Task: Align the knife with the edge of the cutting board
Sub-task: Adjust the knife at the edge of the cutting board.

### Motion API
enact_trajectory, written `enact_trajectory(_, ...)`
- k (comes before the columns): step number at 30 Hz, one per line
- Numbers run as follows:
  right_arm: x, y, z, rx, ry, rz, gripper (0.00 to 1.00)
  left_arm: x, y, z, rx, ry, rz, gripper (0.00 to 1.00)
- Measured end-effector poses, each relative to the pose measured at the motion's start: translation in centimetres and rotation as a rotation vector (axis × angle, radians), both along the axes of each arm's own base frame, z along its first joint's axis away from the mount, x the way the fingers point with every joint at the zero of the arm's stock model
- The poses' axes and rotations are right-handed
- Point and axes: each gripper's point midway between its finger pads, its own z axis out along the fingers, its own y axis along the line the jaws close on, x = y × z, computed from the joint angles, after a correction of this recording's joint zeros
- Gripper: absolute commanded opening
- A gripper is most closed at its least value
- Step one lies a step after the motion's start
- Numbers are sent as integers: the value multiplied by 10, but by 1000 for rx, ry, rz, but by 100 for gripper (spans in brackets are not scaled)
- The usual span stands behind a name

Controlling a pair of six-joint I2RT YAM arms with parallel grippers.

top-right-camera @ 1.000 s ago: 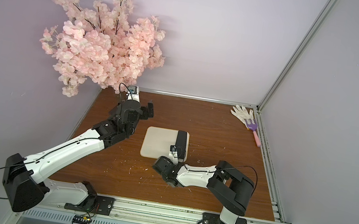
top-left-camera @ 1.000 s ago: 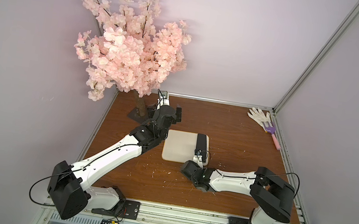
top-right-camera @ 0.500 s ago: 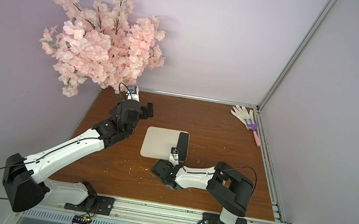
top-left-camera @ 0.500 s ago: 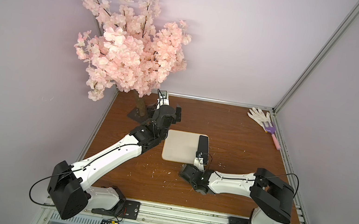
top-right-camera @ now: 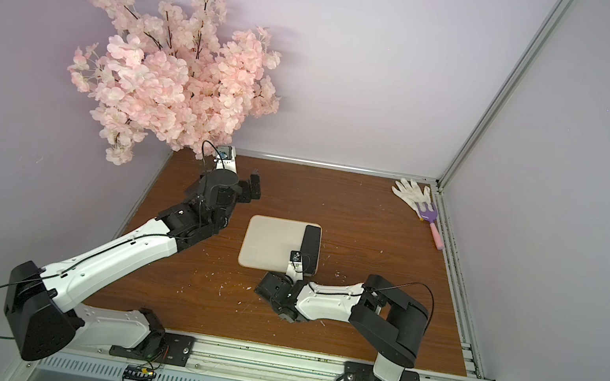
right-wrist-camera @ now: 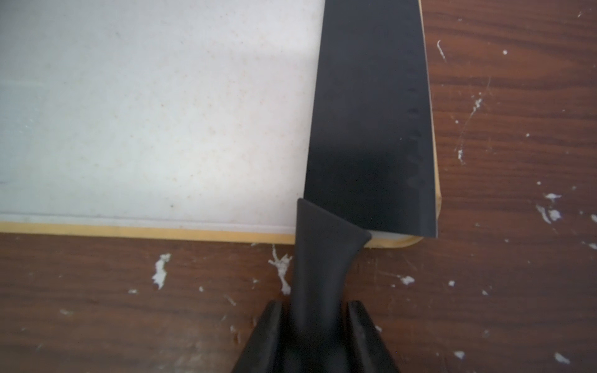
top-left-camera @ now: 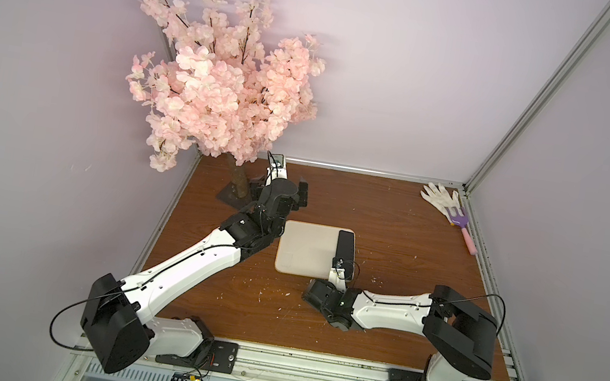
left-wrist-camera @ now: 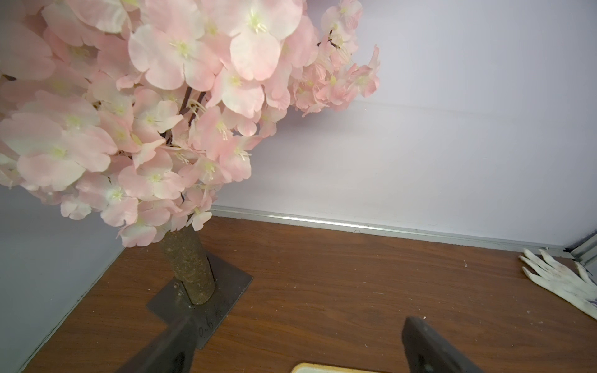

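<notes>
Two hands on the rig, and only one is working. Your right hand (right-wrist-camera: 316, 308) is pinched narrow on the slim handle of the black knife (right-wrist-camera: 368, 113), just behind where the handle flares into the blade. The blade lies flat on the cream cutting board (right-wrist-camera: 161, 113), along the side nearest your right arm. The handle juts off the near edge over the counter (right-wrist-camera: 517, 97).

Your left hand (left-wrist-camera: 297, 339) hangs wide open and empty near the blossom tree's base plate (left-wrist-camera: 200, 303), well apart from the board.

Look at the right wrist view: only a thin sliver of the board's tan rim shows beyond the cutting edge, and blade and rim run almost parallel. To my eye you're in the final trim, nearly there. Make any correction a small twist about the handle, not a sideways shove, because the board looks light enough to skate on the counter. Once the sliver looks even from heel to tip, settle the handle, open the fingers straight apart and back out along the handle's own line. That way nothing nudges the knife off the edge you've just matched
</notes>
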Motion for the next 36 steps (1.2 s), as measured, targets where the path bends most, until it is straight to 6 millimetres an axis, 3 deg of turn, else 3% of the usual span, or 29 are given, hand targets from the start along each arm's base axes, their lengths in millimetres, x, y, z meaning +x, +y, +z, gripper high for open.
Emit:
enact_trajectory(27,4,-2,0,-3,-21,-29,19,0,1,0,-1,1,0,100)
enact_trajectory(36,3,-6,2,-31,-23,-24,15,1,1,-1,-1,2,1,100)
